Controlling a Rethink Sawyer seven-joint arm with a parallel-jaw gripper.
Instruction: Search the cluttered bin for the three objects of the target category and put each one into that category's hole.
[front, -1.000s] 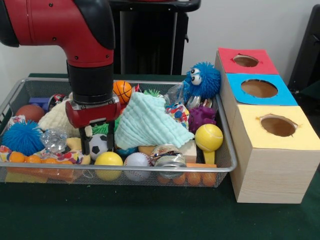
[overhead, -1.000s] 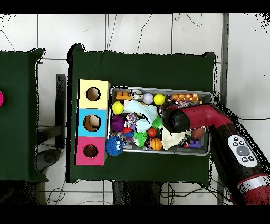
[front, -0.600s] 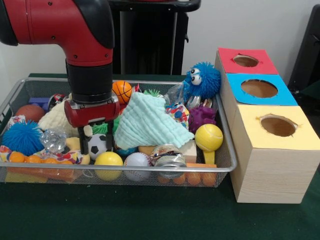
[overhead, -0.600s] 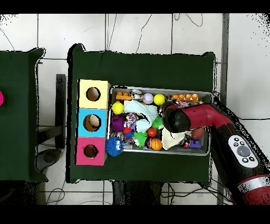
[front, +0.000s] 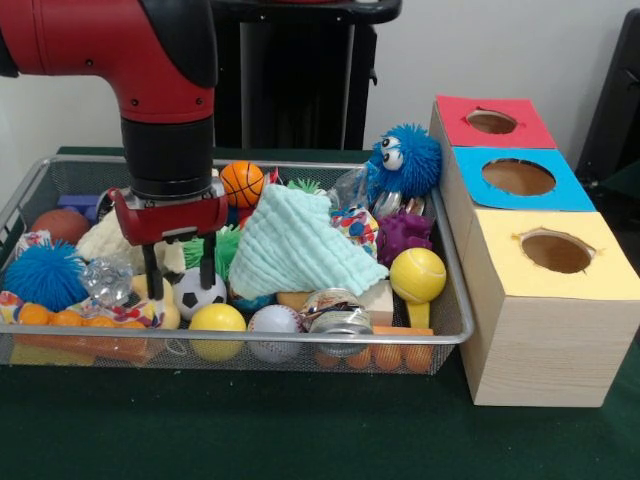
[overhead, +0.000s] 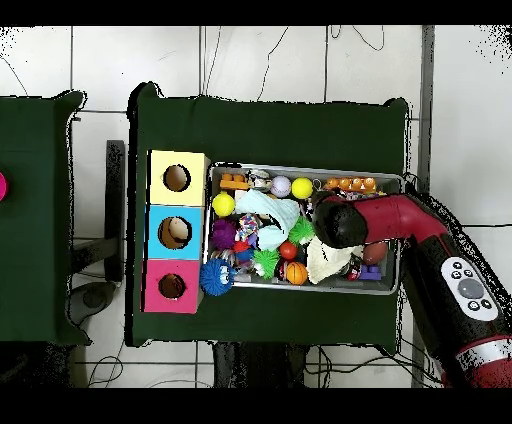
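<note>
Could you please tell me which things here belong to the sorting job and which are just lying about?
Job: gripper, open, at the soccer ball; wire bin; box with three holes.
Probably just clutter: mint cloth; blue fuzzy toy; purple toy; tin can.

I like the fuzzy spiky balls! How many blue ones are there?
2. One blue spiky ball lies at the bin's left end in the front view; another with googly eyes perches at the back right, beside the red box. More may hide under clutter.
</note>
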